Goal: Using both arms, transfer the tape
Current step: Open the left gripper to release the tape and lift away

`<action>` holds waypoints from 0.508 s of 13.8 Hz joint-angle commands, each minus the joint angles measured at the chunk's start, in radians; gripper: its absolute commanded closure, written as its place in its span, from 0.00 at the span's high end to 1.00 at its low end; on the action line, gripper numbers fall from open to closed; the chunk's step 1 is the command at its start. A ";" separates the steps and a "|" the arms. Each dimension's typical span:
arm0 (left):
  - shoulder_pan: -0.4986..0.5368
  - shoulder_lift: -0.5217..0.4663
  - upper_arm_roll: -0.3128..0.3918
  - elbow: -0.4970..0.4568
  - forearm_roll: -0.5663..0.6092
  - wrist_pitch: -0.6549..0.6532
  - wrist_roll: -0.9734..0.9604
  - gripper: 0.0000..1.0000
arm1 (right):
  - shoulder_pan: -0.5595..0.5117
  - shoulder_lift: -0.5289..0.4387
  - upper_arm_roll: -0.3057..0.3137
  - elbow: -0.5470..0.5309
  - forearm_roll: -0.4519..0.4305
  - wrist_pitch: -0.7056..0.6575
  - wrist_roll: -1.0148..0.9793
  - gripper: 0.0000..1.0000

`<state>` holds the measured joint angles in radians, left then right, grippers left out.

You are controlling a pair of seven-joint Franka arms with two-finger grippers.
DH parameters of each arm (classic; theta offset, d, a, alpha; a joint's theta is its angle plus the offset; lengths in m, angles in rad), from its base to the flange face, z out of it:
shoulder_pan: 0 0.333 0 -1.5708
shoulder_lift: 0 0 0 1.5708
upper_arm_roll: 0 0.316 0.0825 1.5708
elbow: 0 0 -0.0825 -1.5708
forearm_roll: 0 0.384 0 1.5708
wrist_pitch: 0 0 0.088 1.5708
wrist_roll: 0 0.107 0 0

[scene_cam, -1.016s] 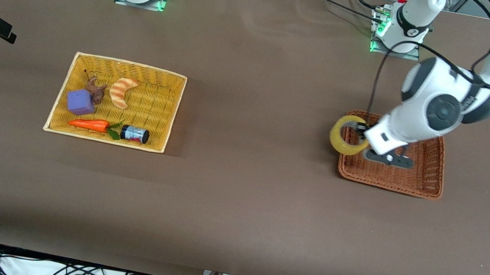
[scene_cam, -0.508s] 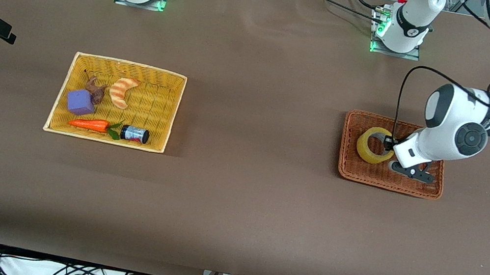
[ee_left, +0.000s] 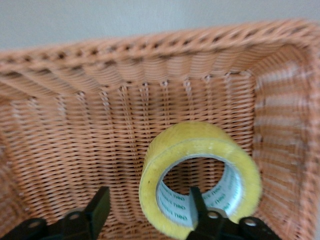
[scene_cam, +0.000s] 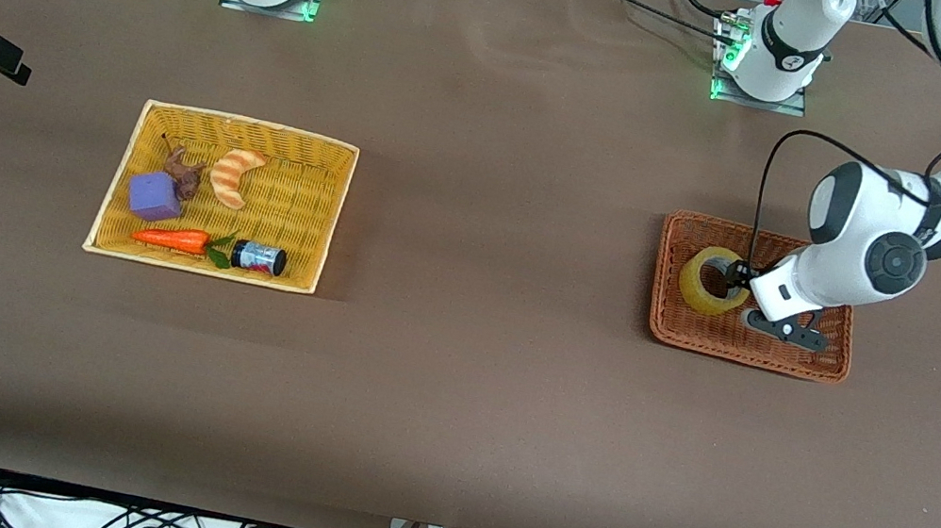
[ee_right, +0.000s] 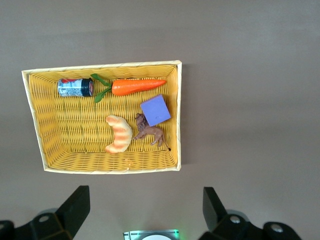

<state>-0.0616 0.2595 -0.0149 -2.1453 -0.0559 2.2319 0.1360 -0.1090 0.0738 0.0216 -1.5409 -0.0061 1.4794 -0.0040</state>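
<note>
A brown tabletop (scene_cam: 452, 376) carries a yellow wicker tray (scene_cam: 316, 214) toward the right arm's end, a brown wicker basket (scene_cam: 747, 353) toward the left arm's.

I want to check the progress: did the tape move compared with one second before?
Yes. The tape, earlier over the brown basket's edge toward the right arm's end, is now inside it, with the left gripper open around its wall.

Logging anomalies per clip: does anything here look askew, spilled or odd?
Nothing stands out. The tape sits in the brown basket at the open left pincer; the yellow basket's toys lie inside it.
</note>
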 commanded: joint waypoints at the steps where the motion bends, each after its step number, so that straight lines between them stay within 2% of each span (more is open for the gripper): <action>1: -0.006 -0.100 0.004 0.140 -0.007 -0.206 0.020 1.00 | -0.008 0.006 0.008 0.019 0.000 -0.004 -0.011 1.00; 4: -0.020 -0.120 0.009 0.405 -0.004 -0.469 0.019 1.00 | -0.008 0.006 0.008 0.018 0.000 -0.004 -0.011 1.00; 7: -0.021 -0.134 0.010 0.579 0.031 -0.641 0.013 1.00 | -0.008 0.006 0.006 0.019 0.000 -0.004 -0.010 1.00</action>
<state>-0.0715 0.0986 -0.0148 -1.6774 -0.0518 1.6863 0.1365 -0.1090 0.0738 0.0216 -1.5408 -0.0061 1.4796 -0.0040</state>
